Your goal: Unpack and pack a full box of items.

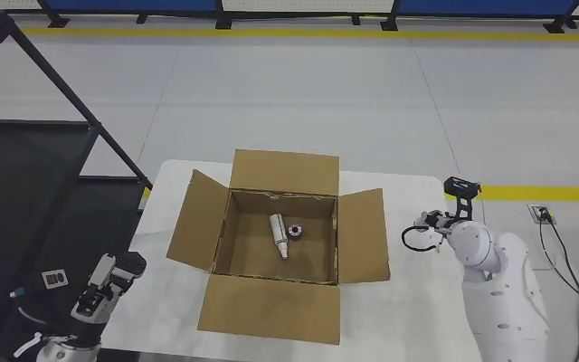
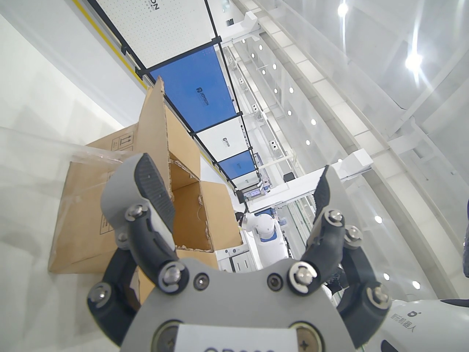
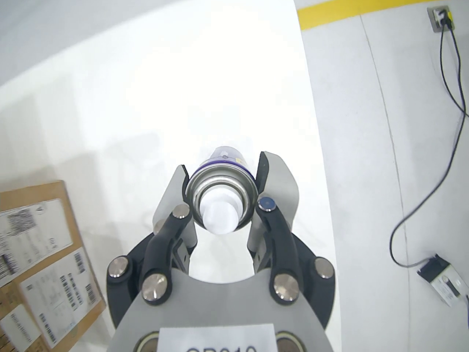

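An open cardboard box (image 1: 271, 308) stands mid-table with its flaps spread. Inside lie a white bottle (image 1: 280, 234) and a small round purple item (image 1: 296, 232). My right gripper (image 3: 223, 170) is shut on a spray can (image 3: 220, 192) with a silver rim, purple band and white nozzle, held tilted over the bare tabletop right of the box; in the top view that gripper (image 1: 432, 223) sits beyond the box's right flap. My left gripper (image 2: 236, 173) is open with nothing in it, raised at the table's front left corner (image 1: 122, 267), facing the box's side (image 2: 91, 199).
The white table (image 1: 416, 308) has bare room right of the box, with its rounded edge (image 3: 307, 85) close by. A labelled box flap (image 3: 36, 228) lies near the right gripper. A black frame (image 1: 72, 100) stands at the left. A cable (image 3: 447, 74) runs on the floor.
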Action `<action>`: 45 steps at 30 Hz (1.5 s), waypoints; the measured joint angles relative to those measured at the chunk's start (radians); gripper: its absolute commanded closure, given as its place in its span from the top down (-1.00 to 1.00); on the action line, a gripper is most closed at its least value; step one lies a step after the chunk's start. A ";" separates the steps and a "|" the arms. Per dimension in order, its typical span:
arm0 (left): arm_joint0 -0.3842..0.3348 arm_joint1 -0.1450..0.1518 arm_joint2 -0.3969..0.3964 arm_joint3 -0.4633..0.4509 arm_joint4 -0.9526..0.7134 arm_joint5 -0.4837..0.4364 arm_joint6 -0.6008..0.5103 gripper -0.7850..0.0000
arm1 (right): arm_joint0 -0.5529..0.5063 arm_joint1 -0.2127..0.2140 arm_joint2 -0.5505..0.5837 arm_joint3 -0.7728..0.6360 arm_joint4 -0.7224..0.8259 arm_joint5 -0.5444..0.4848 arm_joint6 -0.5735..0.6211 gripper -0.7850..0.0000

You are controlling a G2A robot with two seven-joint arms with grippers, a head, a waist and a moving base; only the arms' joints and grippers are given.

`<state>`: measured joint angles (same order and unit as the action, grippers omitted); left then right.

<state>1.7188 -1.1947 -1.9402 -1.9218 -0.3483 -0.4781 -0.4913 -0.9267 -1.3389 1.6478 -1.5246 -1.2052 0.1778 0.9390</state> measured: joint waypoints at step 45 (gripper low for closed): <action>-0.013 0.003 -0.027 0.051 -0.066 -0.011 -0.041 1.00 | 0.325 -0.182 -0.863 0.346 0.019 -0.078 0.088 0.07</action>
<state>1.7055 -1.1918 -1.9672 -1.8705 -0.4143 -0.4887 -0.5320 -0.6013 -1.5210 0.7843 -1.1786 -1.1858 0.0997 1.0268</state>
